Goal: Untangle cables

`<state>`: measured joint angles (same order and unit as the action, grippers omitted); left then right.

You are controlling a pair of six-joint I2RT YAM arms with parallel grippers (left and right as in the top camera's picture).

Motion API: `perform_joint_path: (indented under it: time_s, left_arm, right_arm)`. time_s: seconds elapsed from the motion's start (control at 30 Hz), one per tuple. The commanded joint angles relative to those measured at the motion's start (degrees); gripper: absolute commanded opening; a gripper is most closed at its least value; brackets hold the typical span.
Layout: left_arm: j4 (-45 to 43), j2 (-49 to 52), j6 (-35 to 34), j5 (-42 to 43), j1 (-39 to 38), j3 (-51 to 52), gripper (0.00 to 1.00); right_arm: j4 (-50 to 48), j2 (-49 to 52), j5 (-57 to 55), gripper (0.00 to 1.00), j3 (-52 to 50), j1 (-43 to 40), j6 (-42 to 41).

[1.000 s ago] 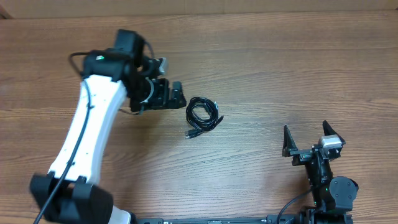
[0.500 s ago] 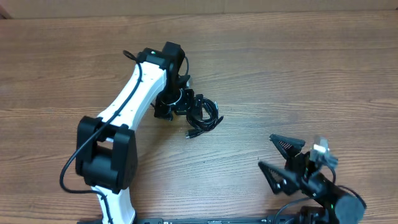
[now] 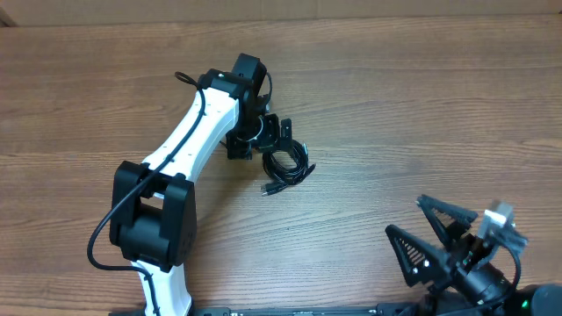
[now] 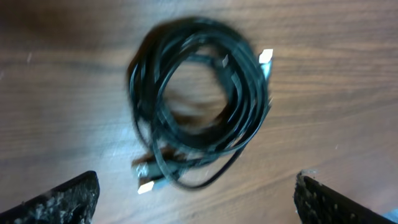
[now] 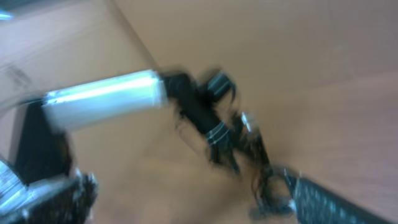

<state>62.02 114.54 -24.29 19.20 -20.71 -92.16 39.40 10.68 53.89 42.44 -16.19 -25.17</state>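
Note:
The cables [image 3: 287,167] lie bundled as one small black coil on the wooden table, with plug ends sticking out at its lower left. In the left wrist view the coil [image 4: 199,99] fills the middle, with pale plug tips at its upper right and lower left. My left gripper [image 3: 279,132] hangs open just above the coil's upper edge, its fingers [image 4: 196,199] wide apart and empty. My right gripper [image 3: 439,230] is open and empty at the table's near right, tilted toward the coil. The right wrist view is blurred and shows my left arm.
The left arm's white link [image 3: 189,132] stretches from the near left up to the coil. The wooden table [image 3: 421,105] is bare around the coil. A pale strip runs along the far edge.
My left gripper has moved right from beside the coil to just over its upper edge. My right gripper has swung and tilted toward the middle of the table. The coil has not moved.

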Motion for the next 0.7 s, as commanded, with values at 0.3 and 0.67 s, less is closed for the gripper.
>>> perform_joint_path:
  time_s: [0.3, 0.67]
  left_arm:
    - [-4.13, 0.55, -7.02, -12.31, -2.67, 2.08, 1.00]
    - [-8.11, 2.64, -7.04, -11.98, -2.69, 4.76, 0.91]
  right_arm:
    - [30.58, 29.27, -7.54, 1.00, 22.58, -0.59, 12.22]
    - [32.54, 40.41, -2.84, 0.89, 22.34, 7.08, 11.50]
